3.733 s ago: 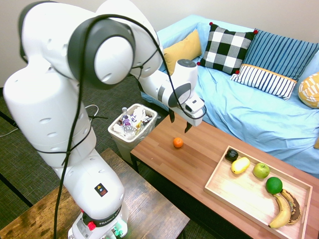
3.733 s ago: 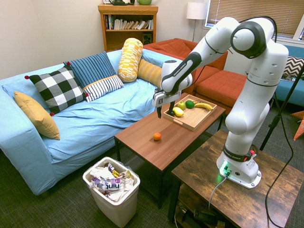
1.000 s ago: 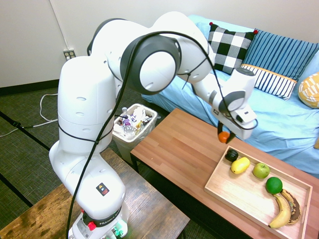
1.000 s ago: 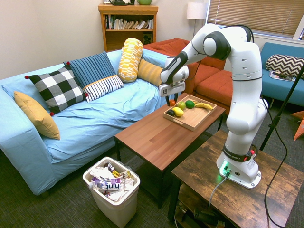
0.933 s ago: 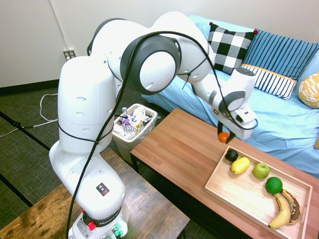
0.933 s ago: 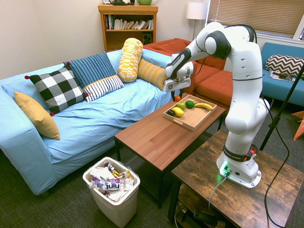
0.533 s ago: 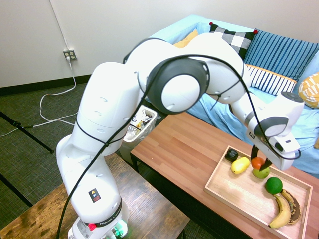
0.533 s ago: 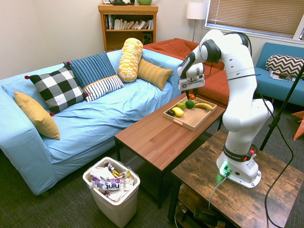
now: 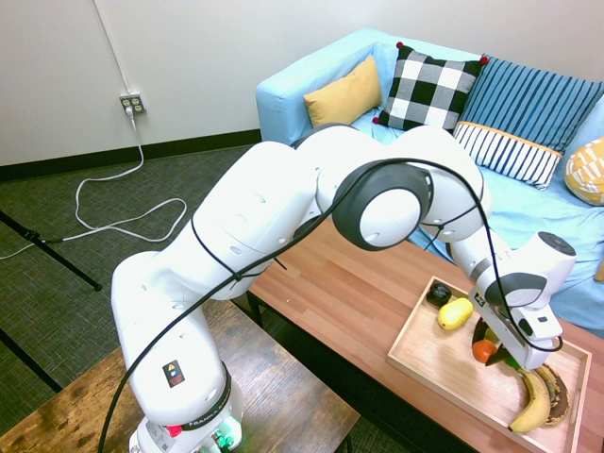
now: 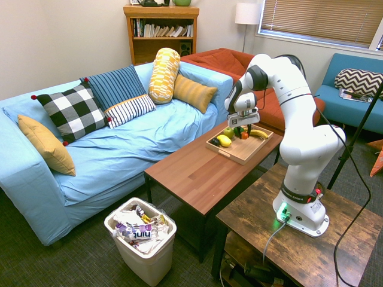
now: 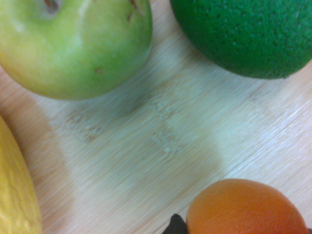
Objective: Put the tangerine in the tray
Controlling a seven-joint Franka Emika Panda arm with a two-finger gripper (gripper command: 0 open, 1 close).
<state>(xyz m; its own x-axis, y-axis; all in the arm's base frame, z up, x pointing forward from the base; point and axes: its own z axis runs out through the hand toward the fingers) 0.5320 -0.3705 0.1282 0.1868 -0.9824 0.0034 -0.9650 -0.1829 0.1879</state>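
Pincer [image 9: 487, 347] closed on tangerine [image 9: 484, 351], low inside tray [image 9: 429, 360], near apple [image 11: 73, 44], lime [image 11: 248, 34] and yellow fruit [image 9: 455, 312].

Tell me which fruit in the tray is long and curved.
The banana, at the tray's end farthest from the yellow lemon-like fruit; the other fruits are rounded.

You see the tray [image 9: 415, 363] from above behind the arm, from across the room [image 10: 234, 152], and close overhead by wrist [image 11: 161, 141].
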